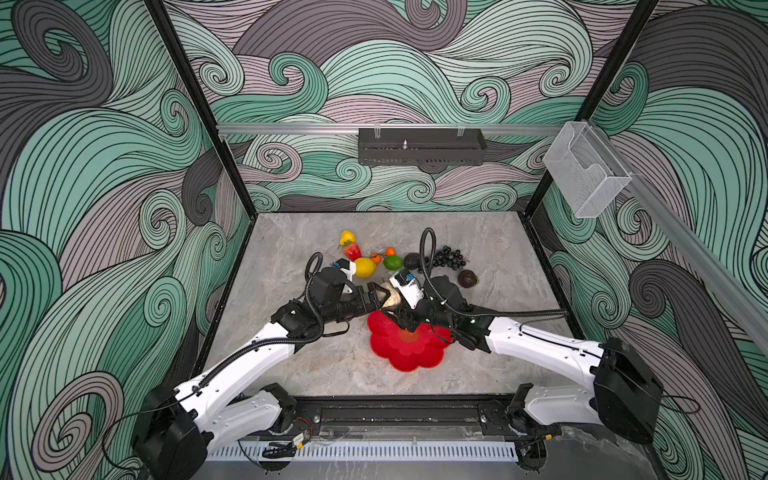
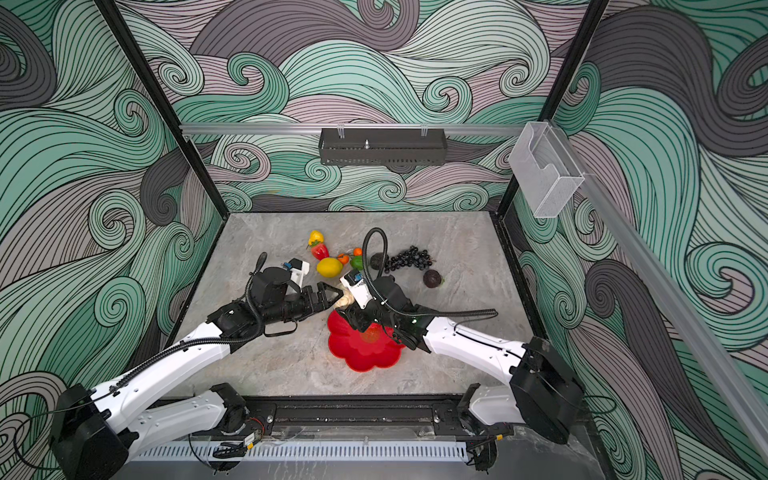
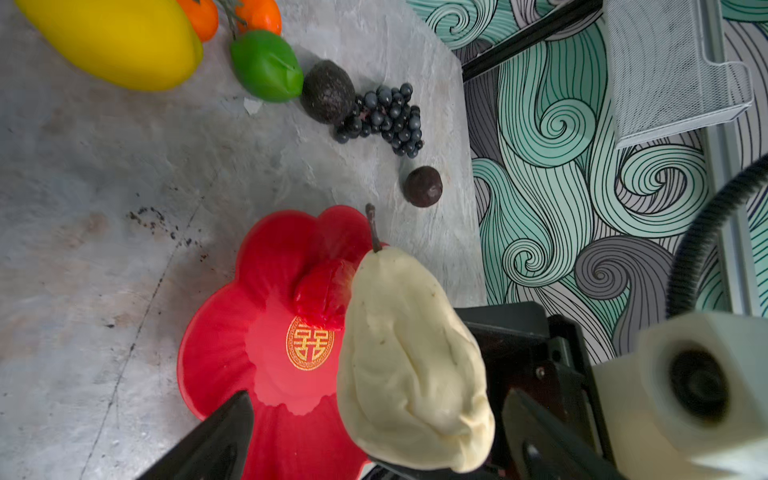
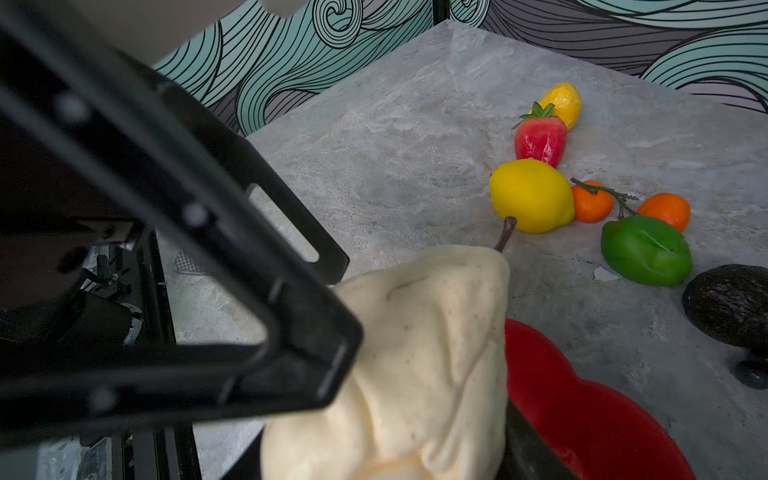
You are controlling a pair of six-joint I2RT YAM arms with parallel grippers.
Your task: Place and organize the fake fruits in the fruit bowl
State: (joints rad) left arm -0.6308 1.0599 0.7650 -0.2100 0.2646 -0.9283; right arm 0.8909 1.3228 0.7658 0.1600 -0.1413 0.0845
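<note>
Pale wrinkled plastic pear (image 1: 394,301): in both top views mostly hidden behind left gripper (image 1: 381,297) and right arm (image 1: 540,345).
Glossy red flower-shaped bowl (image 1: 409,357): far side covered by right arm.
Smooth yellow plastic lemon (image 3: 116,45): cut by left wrist view's edge.

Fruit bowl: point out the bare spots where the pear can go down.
Bare: the gold emblem and the lobes around it, inside the fruit bowl. Taken: the spot beside the emblem, where a red fruit sits. The pear blocks sight of one side.

Both top views look down from high; close wrist views share the pale pear (image 3: 411,361).
</note>
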